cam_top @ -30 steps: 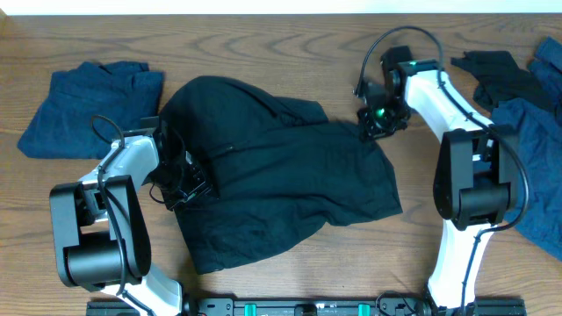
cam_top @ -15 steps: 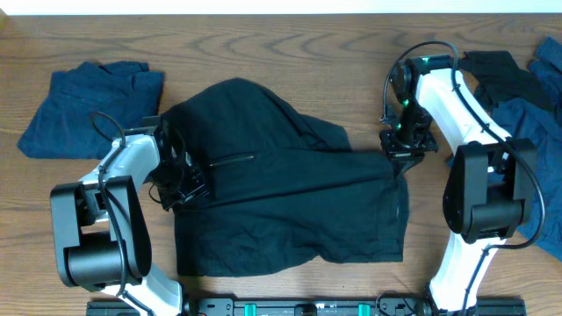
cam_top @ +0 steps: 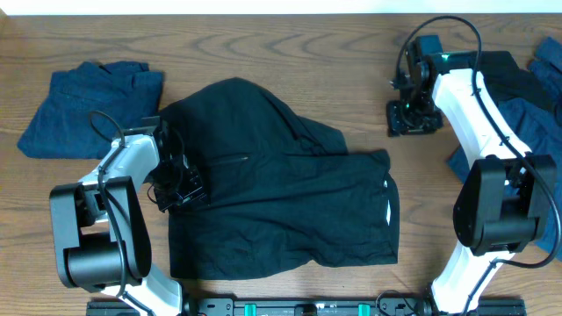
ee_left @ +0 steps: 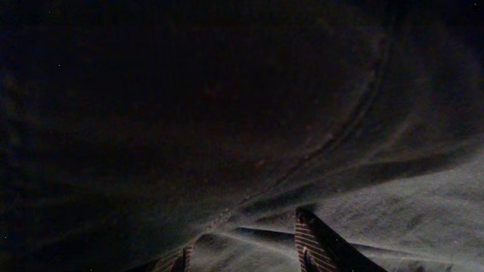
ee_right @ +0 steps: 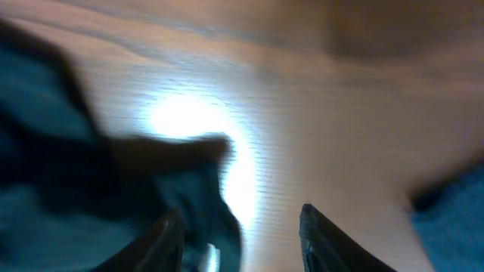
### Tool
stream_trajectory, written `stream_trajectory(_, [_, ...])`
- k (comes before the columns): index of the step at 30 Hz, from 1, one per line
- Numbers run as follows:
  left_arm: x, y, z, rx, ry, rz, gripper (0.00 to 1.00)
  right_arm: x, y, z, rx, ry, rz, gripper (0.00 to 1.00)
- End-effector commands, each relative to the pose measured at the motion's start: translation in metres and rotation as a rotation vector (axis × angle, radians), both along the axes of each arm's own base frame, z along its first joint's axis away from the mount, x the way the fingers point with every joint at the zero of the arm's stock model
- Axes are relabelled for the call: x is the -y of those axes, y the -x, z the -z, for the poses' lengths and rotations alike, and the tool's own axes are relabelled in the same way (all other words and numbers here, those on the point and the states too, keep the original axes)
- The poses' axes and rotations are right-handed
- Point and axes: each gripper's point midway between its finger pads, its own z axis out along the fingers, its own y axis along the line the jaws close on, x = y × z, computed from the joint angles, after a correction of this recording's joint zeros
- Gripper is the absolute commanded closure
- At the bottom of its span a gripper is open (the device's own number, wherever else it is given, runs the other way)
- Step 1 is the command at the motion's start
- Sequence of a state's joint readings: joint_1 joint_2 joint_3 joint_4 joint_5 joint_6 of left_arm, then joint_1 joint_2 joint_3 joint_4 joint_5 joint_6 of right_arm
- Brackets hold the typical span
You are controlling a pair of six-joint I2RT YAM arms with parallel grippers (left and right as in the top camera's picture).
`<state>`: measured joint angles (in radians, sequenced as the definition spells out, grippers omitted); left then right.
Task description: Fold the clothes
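Note:
The black shorts (cam_top: 290,202) lie spread across the middle of the table, with a pale strip (cam_top: 389,208) showing at their right edge. My left gripper (cam_top: 180,186) sits low at the shorts' left edge. In the left wrist view its fingers (ee_left: 310,238) stand apart, with a low ridge of black cloth (ee_left: 249,151) between them. My right gripper (cam_top: 411,121) is up and to the right of the shorts, over bare wood. In the right wrist view it (ee_right: 238,238) is open and empty, with blurred dark cloth (ee_right: 60,151) to its left.
A navy garment (cam_top: 88,105) lies crumpled at the far left. A black garment (cam_top: 514,75) and a blue one (cam_top: 536,149) lie at the right edge, behind the right arm. The table (cam_top: 290,53) is bare wood along the back.
My right gripper drew the shorts' right side out to the right, let go, and rose toward the back right. The shorts now lie flatter and wider. My left gripper has stayed put.

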<state>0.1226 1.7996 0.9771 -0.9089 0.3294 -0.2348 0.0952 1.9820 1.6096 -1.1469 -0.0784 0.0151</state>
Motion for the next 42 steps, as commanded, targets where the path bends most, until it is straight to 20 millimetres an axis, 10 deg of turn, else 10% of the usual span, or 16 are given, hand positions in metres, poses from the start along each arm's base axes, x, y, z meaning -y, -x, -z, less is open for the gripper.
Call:
stream_trajectory(1, [-0.019, 0.003, 0.009, -0.014, -0.091, 0.029, 0.53, -0.050, -0.002, -0.004, 0.021, -0.218, -0.146, 0.53])
stream_trajectory(12, [-0.019, 0.003, 0.009, -0.013, -0.091, 0.029, 0.53, -0.128, -0.009, 0.050, 0.028, -0.233, -0.322, 0.45])
stream_trajectory(20, [-0.019, 0.003, 0.009, -0.012, -0.091, 0.029, 0.53, -0.131, -0.028, 0.095, 0.072, -0.045, -0.241, 0.47])
stream_trajectory(22, [-0.019, 0.003, 0.009, -0.012, -0.091, 0.029, 0.53, -0.136, -0.029, 0.101, 0.077, -0.047, -0.246, 0.59])
stream_trajectory(24, [-0.019, 0.003, 0.009, -0.012, -0.091, 0.029, 0.53, -0.140, -0.027, 0.103, 0.073, -0.048, -0.249, 0.99])
stream_trajectory(25, [-0.019, 0.003, 0.009, -0.012, -0.091, 0.029, 0.53, -0.141, -0.026, 0.102, 0.073, -0.048, -0.252, 0.99])
stream_trajectory(31, [-0.019, 0.002, 0.009, -0.011, -0.091, 0.029, 0.53, -0.110, -0.068, 0.033, 0.266, 0.027, -0.134, 0.99])
stream_trajectory(38, [-0.019, 0.001, 0.009, -0.007, -0.092, 0.028, 0.53, -0.045, -0.135, -0.136, 0.678, 0.020, 0.059, 0.99])
stream_trajectory(42, [-0.019, 0.001, 0.009, -0.007, -0.092, 0.028, 0.53, -0.022, -0.137, -0.162, 0.724, 0.024, 0.106, 0.82])
